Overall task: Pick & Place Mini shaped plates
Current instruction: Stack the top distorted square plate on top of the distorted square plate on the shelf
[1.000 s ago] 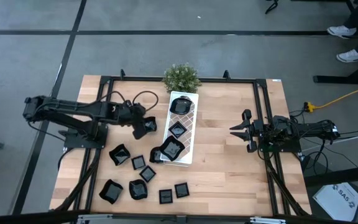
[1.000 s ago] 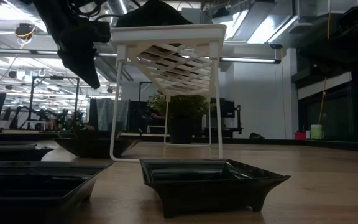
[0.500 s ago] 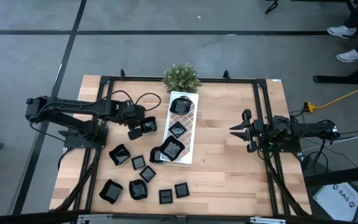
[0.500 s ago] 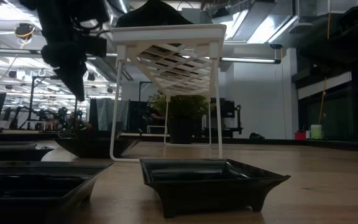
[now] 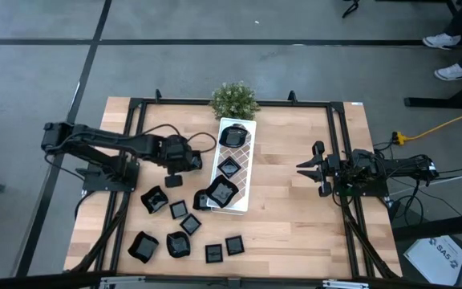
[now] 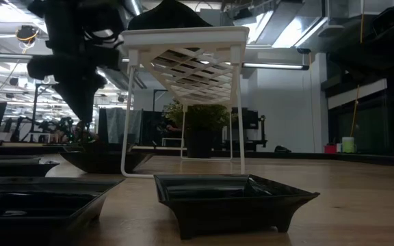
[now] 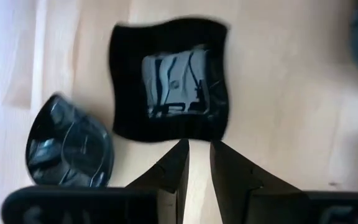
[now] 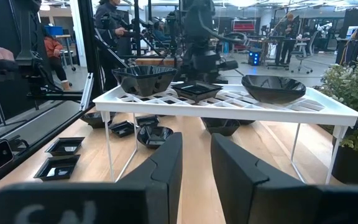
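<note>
Several small glossy black plates lie flat on the wooden table near its left front (image 5: pixel 179 233). Three more sit on the white lattice tray (image 5: pixel 247 172), which stands on thin legs (image 6: pixel 241 102). My left gripper (image 5: pixel 173 178) hangs left of the tray, pointing down. Its fingers (image 7: pixel 199 146) stand a narrow gap apart and hold nothing. Just beyond the fingertips a wavy-edged square plate (image 7: pixel 169 78) lies on the table, with a teardrop-shaped plate (image 7: pixel 70 149) beside it. My right gripper (image 5: pixel 299 167) waits open over the table's right part, pointing at the tray.
A small green potted plant (image 5: pixel 233 99) stands at the far edge behind the tray. A square plate (image 6: pixel 234 198) and another plate (image 6: pixel 40 201) lie close to the low camera. The wood between the tray and my right gripper is bare (image 5: pixel 283 201).
My left gripper has stayed just left of the tray. It has turned to point down and has come lower over the plates on the table.
</note>
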